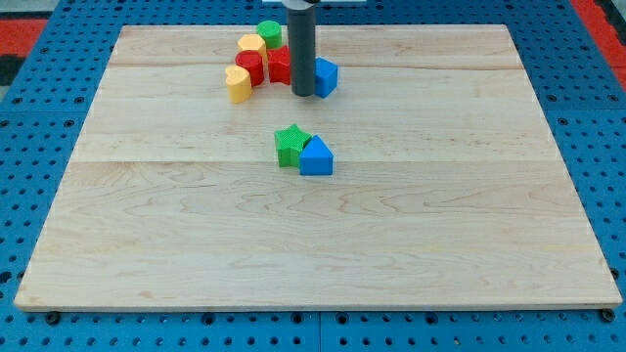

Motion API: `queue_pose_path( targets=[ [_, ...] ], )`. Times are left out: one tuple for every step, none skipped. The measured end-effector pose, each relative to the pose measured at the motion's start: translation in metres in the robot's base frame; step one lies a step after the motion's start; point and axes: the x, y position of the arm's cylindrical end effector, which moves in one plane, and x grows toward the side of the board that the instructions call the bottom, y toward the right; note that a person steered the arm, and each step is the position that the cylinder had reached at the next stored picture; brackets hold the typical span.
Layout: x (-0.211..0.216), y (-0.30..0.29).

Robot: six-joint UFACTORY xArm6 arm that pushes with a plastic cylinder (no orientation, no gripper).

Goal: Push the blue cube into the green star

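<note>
Camera view: my tip rests at upper centre of the table, touching the blue cube's left side — no jaws exist on this rod. Green star sits mid-frame, well below, touching a blue triangular block — red and yellow blocks cluster at upper left.

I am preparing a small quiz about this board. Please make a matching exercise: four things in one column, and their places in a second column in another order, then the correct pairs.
Things:
1. green star
2. blue cube
3. green round block
4. my tip

Places:
A. nearest the view's top
B. board's middle, touching a blue triangular block
C. just left of the blue cube
D. right edge of the top cluster

Pairs: 1-B, 2-D, 3-A, 4-C
</note>
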Motion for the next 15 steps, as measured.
queue_pose_path(
  targets=[
    [-0.010,0.013],
    [-0.020,0.022],
    [-0.025,0.023],
    [-0.028,0.027],
    [-0.028,0.027],
    [-0.028,0.025],
    [-0.033,0.022],
    [-0.036,0.019],
    [-0.057,0.029],
    [-0.085,0.049],
    [-0.109,0.080],
    [-0.111,0.103],
    [-0.110,0.118],
    [-0.085,0.121],
    [-0.069,0.093]
  ],
)
